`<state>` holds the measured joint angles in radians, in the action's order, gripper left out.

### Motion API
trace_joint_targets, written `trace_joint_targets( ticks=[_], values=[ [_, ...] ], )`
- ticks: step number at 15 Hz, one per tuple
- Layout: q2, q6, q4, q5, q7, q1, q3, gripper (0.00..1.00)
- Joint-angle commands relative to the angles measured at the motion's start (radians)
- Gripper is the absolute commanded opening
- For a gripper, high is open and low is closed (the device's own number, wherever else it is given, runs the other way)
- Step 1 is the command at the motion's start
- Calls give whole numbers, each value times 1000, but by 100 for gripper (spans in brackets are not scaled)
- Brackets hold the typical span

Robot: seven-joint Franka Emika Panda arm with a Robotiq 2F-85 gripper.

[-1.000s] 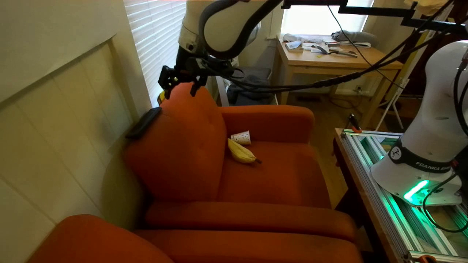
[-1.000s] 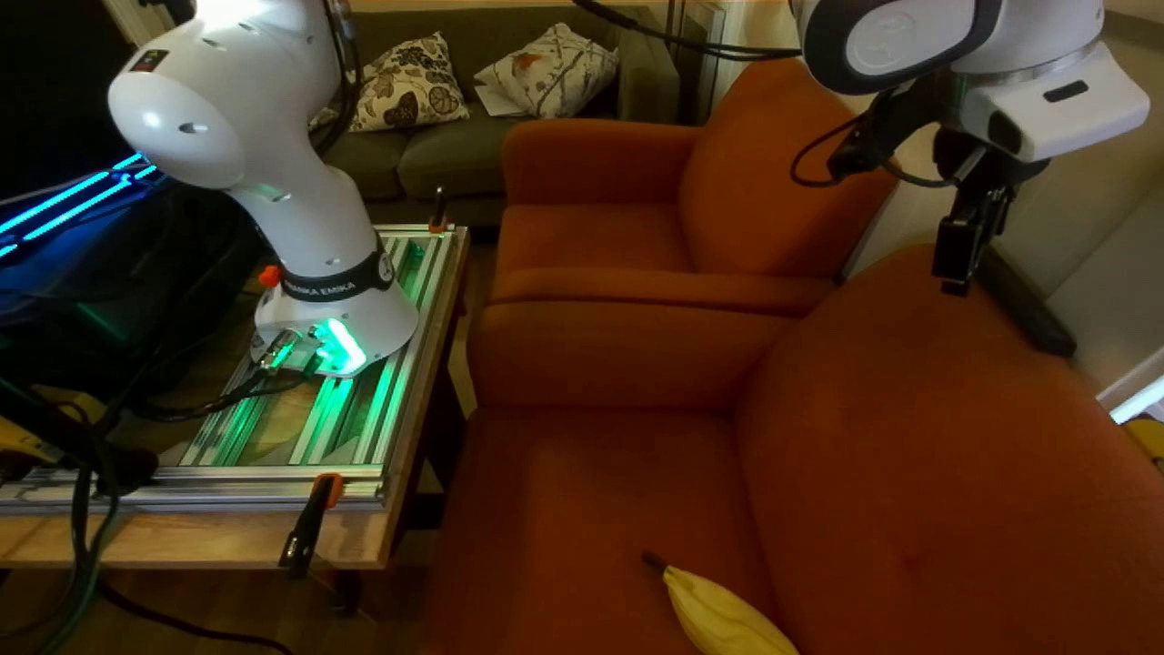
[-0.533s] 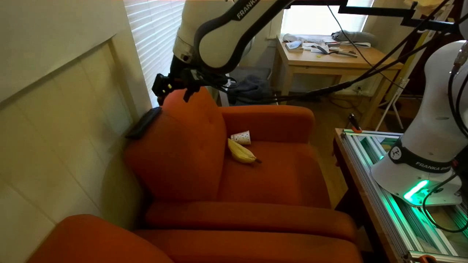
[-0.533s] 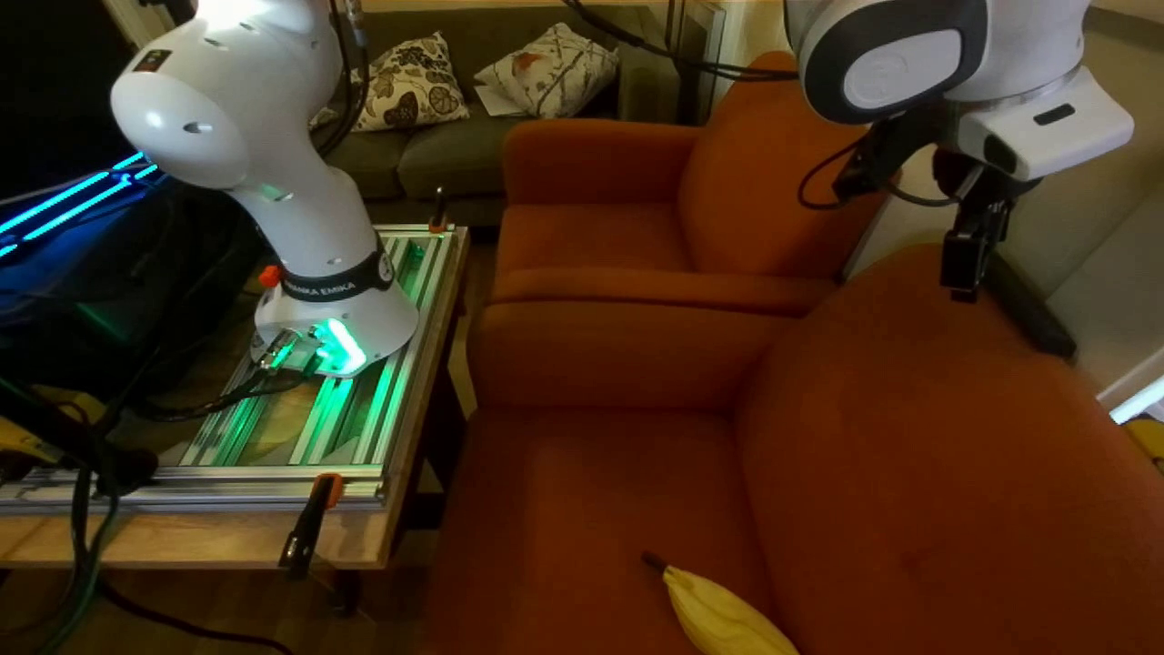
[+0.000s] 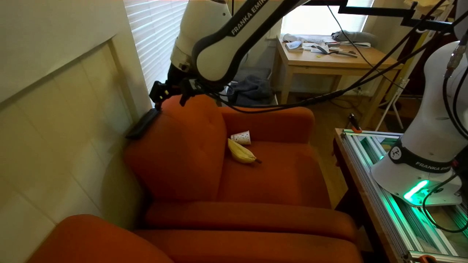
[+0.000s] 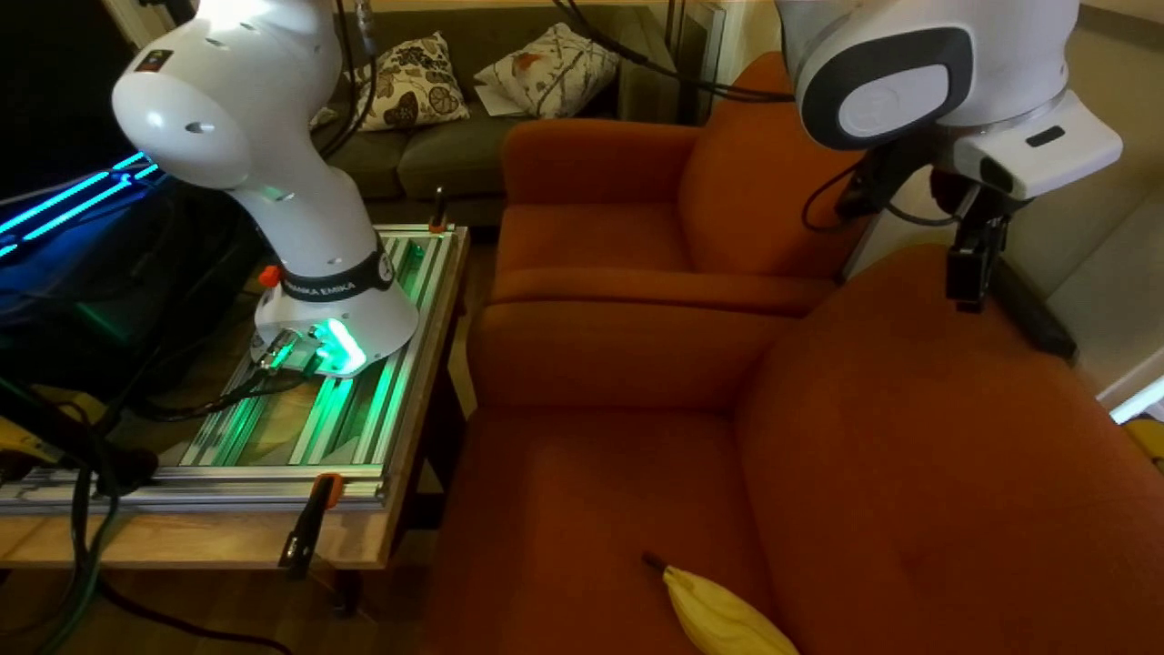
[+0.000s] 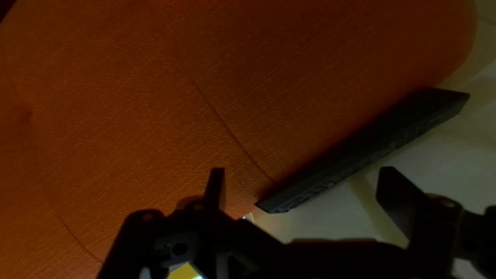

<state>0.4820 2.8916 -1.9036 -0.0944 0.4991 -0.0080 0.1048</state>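
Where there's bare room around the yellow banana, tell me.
Bare: the orange fabric seat, from banana to front edge and to the orange armrest opposite the speckled white paper cup. Crowded: the back corner by banana and cup; also atop the orange backrest, by the long black bar and open black gripper.

"FRANKA EMIKA" on base band (image 5: 420, 163) and, partly, forearm (image 5: 241, 27), lettering on black bar (image 7: 362, 151) illegible

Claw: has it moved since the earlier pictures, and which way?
Yes: in an exterior view, the claw has moved lower and come closer to the unmoved black bar at the top of the orange backrest.
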Motion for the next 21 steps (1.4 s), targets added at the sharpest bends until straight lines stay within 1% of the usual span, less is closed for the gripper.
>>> trace_joint_targets(
  ticks=[1,9,21],
  values=[
    [40,34,37,-39,-47,7,0,100],
    [89,48,81,-48,-79,7,-8,100],
    [167,66,172,-57,-90,16,-14,100]
  ],
)
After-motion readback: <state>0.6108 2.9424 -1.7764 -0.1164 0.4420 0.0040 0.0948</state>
